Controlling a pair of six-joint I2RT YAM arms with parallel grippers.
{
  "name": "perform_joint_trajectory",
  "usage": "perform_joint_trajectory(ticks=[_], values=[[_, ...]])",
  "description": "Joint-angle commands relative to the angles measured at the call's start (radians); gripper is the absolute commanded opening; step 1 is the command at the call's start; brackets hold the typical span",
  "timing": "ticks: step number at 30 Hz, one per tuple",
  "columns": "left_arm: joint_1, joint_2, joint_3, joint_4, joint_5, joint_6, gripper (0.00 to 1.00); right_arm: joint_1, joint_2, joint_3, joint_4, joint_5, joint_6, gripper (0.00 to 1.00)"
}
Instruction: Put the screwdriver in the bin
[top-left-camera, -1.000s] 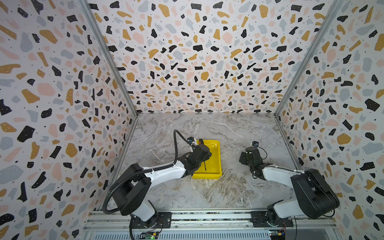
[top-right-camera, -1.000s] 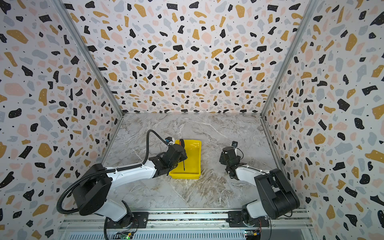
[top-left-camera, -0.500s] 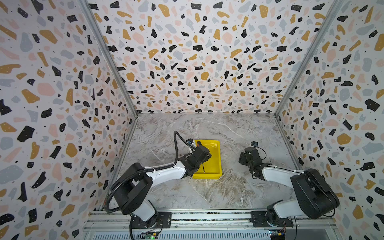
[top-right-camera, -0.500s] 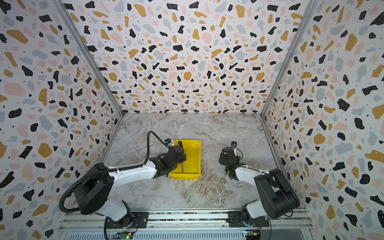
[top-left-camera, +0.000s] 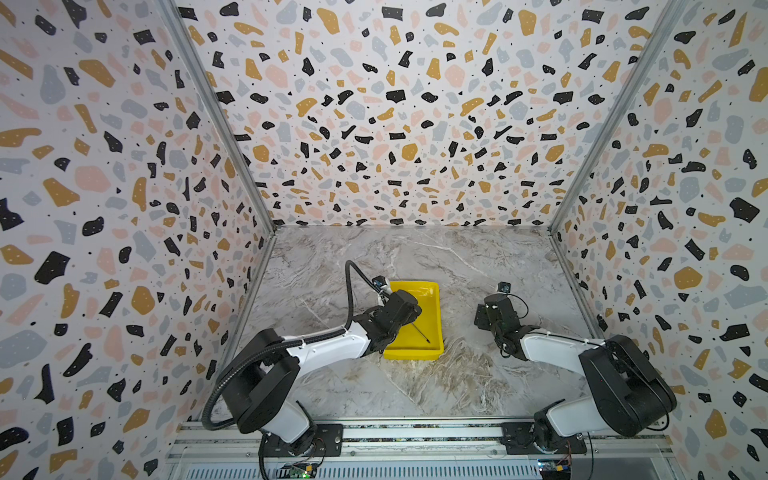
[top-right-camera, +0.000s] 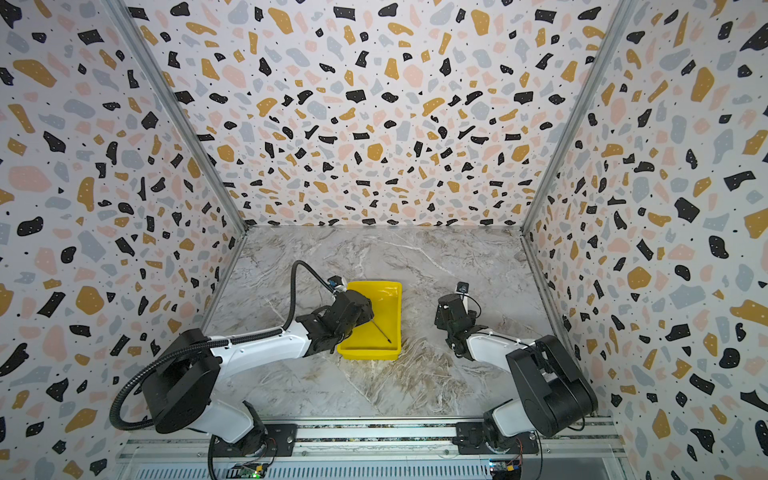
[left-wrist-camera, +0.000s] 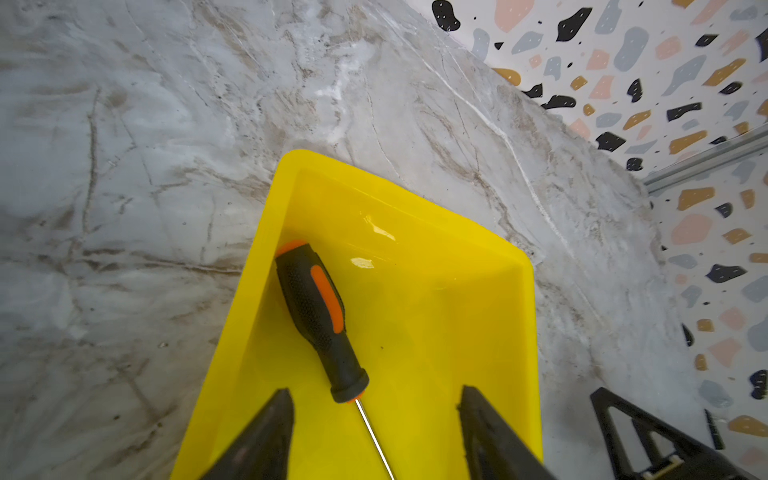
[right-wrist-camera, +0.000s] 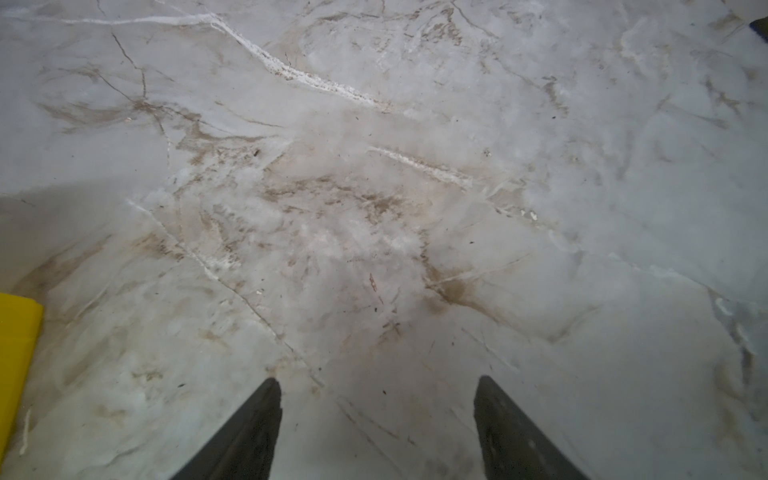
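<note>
**Screwdriver Found Lying in Yellow Bin; Both Hands Released**

The slim screwdriver with a black-and-orange handle and a thin metal shaft (left-wrist-camera: 316, 307) lay flat on the glossy floor of the shallow rectangular bright yellow plastic bin (left-wrist-camera: 436, 332). The butt of its handle sat close against one long wall, and the shaft ran diagonally across the floor. In both top views the shaft pointed toward 5 o'clock, its tip ending near the bin's 5 o'clock corner. The handle was hidden there beneath the left arm's wrist.

The left hand (left-wrist-camera: 376, 399) was released. Its two dark fingers (left-wrist-camera: 266, 440) stood spread on either side of the screwdriver where handle meets shaft, and touched neither. Whether the fingertips met the bin floor could not be told.

The bin stood near the middle of the grey-veined, marble-patterned counter (top-left-camera: 415, 257), with the left hand over its 9 o'clock side.

The right hand (right-wrist-camera: 376, 386) was likewise released, fingers apart above bare counter with nothing between them. In both top views it stood at 3 o'clock of the bin, well apart from it.
</note>
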Motion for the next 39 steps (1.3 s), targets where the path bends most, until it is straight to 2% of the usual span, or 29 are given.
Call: perform_joint_trajectory(ticks=[1, 5, 7, 9, 10, 12, 14, 18, 20, 21, 23, 26, 28, 30, 31, 33, 35, 37, 39], values=[[0.008, -0.073, 0.059, -0.019, 0.002, 0.101, 0.75, 0.007, -0.001, 0.028, -0.009, 0.023, -0.007, 0.75], [0.008, -0.152, 0.069, -0.137, -0.065, 0.244, 0.76, 0.007, -0.001, 0.028, -0.009, 0.019, -0.007, 0.75], [0.007, -0.197, 0.029, -0.168, -0.092, 0.302, 0.76, 0.007, -0.001, 0.029, -0.008, 0.019, -0.009, 0.75], [0.007, -0.255, -0.062, -0.140, -0.077, 0.379, 0.81, 0.007, -0.003, 0.028, -0.008, 0.019, -0.009, 0.75], [0.007, -0.281, -0.108, -0.120, -0.058, 0.413, 0.97, 0.006, -0.004, 0.027, -0.008, 0.020, -0.009, 0.75], [0.007, -0.349, -0.213, -0.077, -0.013, 0.470, 1.00, 0.008, -0.003, 0.027, -0.007, 0.020, -0.009, 0.75], [0.008, -0.415, -0.300, -0.071, -0.045, 0.472, 1.00, 0.009, -0.002, 0.028, -0.008, 0.022, -0.010, 0.75], [0.007, -0.553, -0.460, -0.077, -0.218, 0.441, 1.00, 0.014, -0.001, 0.028, -0.009, 0.026, -0.011, 0.75], [0.007, -0.594, -0.522, -0.071, -0.269, 0.421, 1.00, 0.021, -0.002, 0.029, -0.010, 0.028, -0.017, 0.75], [0.007, -0.610, -0.553, -0.050, -0.273, 0.391, 1.00, 0.027, -0.001, 0.030, -0.010, 0.025, -0.021, 0.75], [0.007, -0.629, -0.582, 0.020, -0.225, 0.408, 1.00, 0.054, -0.004, 0.028, -0.009, 0.025, -0.037, 0.75], [0.007, -0.619, -0.563, -0.028, -0.248, 0.387, 1.00, 0.109, 0.010, 0.037, 0.001, -0.006, -0.080, 0.76], [0.008, -0.609, -0.551, -0.053, -0.239, 0.385, 1.00, 0.131, 0.025, 0.085, -0.052, -0.027, -0.107, 0.75], [0.007, -0.608, -0.555, -0.041, -0.207, 0.394, 1.00, 0.131, 0.027, 0.173, -0.158, -0.035, -0.135, 0.66], [0.007, -0.610, -0.559, -0.033, -0.198, 0.397, 1.00, 0.132, 0.020, 0.214, -0.200, -0.021, -0.153, 0.63], [0.007, -0.614, -0.562, -0.029, -0.203, 0.396, 1.00, 0.132, -0.016, 0.312, -0.298, 0.064, -0.183, 0.63], [0.007, -0.617, -0.561, -0.032, -0.209, 0.396, 1.00, 0.131, -0.071, 0.366, -0.321, 0.140, -0.252, 0.64], [0.007, -0.617, -0.563, -0.030, -0.211, 0.397, 1.00, 0.123, -0.142, 0.354, -0.248, 0.207, -0.349, 0.66], [0.007, -0.616, -0.563, -0.027, -0.215, 0.399, 1.00, 0.097, -0.215, 0.254, -0.037, 0.267, -0.496, 0.68]])
